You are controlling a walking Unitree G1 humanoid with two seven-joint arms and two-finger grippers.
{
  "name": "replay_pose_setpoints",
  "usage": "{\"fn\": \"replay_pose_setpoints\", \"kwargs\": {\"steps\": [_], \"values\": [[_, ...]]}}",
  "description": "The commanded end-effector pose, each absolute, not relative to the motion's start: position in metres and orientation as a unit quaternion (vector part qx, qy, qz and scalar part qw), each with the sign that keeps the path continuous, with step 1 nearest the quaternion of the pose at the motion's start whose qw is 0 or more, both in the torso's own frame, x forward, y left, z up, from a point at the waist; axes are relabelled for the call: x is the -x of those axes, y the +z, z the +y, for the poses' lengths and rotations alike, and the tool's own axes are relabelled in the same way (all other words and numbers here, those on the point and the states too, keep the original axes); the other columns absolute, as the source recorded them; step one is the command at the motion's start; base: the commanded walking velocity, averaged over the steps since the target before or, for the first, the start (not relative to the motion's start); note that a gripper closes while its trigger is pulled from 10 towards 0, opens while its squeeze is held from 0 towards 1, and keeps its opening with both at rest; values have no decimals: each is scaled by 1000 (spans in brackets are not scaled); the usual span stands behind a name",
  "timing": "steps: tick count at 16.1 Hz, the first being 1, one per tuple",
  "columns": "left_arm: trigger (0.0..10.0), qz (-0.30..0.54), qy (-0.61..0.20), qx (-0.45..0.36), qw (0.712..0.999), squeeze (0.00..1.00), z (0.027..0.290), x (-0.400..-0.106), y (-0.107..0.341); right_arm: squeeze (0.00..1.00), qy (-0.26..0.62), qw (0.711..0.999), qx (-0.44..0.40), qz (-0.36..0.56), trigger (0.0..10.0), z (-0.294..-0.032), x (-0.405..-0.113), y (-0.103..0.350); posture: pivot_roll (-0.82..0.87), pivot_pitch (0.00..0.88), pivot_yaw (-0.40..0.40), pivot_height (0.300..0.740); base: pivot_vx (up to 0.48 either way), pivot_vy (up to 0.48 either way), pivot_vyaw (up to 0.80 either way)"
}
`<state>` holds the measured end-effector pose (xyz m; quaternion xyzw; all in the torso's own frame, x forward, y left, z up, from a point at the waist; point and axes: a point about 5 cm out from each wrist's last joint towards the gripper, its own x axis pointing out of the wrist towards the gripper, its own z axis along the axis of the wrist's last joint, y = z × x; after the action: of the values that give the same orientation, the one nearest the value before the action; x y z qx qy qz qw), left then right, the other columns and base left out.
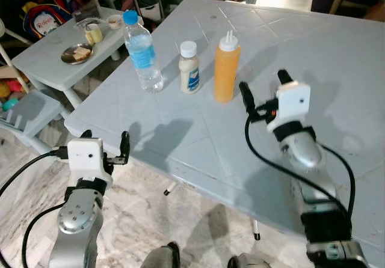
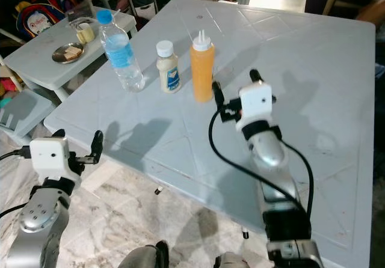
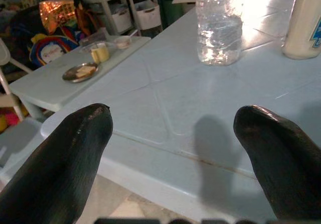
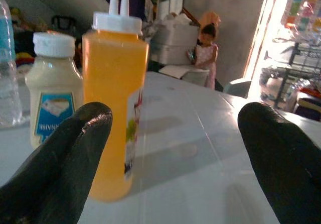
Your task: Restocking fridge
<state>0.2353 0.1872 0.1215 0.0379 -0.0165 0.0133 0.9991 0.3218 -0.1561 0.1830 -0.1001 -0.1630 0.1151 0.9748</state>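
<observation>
Right hand was raised over the tabletop with its two black fingers spread wide and holding nothing, positioned just beside the orange squeeze bottle and not touching it. In the right wrist view, that bottle stood upright toward one finger rather than centred in the gap, with the white-capped sauce jar next to it. The water bottle stood upright at the far end of the same row, near the tabletop's left edge. Left hand hovered low, off the near-left corner of the tabletop, fingers also wide apart and empty, well apart from the water bottle it faced. A smaller side table with a metal dish stood beyond. The step in hand appeared to be the approach for picking up the first item to restock. The next move would call for shifting the right hand sideways until the orange squeeze bottle sat centred between the fingers, then closing on its body.
</observation>
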Motion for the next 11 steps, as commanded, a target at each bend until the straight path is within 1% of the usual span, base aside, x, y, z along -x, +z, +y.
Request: {"fn": "replay_pose_setpoints", "kwargs": {"steps": [1,7,11], "values": [[10000,-16,25,-51,998,0,196,-231,126,0,140,971,94,-170,10000,-151,-324,187,52,193,100,740,0,0,0],[10000,-1,29,-58,998,0,198,-219,128,0,208,954,96,-192,10000,-133,-337,202,84,225,104,740,0,0,0],[10000,4,28,-61,998,0,198,-216,129,0,219,947,105,-209,10000,-129,-345,212,101,227,107,740,0,0,0]]}}
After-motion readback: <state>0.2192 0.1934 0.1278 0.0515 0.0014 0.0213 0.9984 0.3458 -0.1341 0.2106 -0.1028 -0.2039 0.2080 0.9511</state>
